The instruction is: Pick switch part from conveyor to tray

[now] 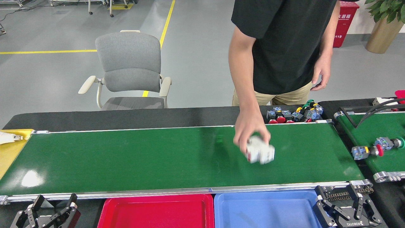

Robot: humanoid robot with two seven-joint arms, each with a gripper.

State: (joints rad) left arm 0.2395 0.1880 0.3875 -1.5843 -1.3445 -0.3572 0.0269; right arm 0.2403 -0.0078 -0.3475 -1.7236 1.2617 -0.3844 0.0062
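Note:
A person's hand (250,128) holds a white switch part (260,152) against the green conveyor (142,158), right of its middle. My left gripper (52,205) rests below the belt's near rail at the bottom left, fingers spread and holding nothing. At the bottom right, beside the blue tray (265,209), my right gripper (351,196) is likewise open and holding nothing. A red tray (156,212) lies left of the blue one, and nothing lies in either. Both grippers are far from the part.
The person stands across the belt. Several coloured switch parts (292,114) are piled behind the far rail. A shorter green belt (379,139) at the right carries more parts and black cables. A yellow surface (9,148) is at the left end, a grey chair (128,69) behind.

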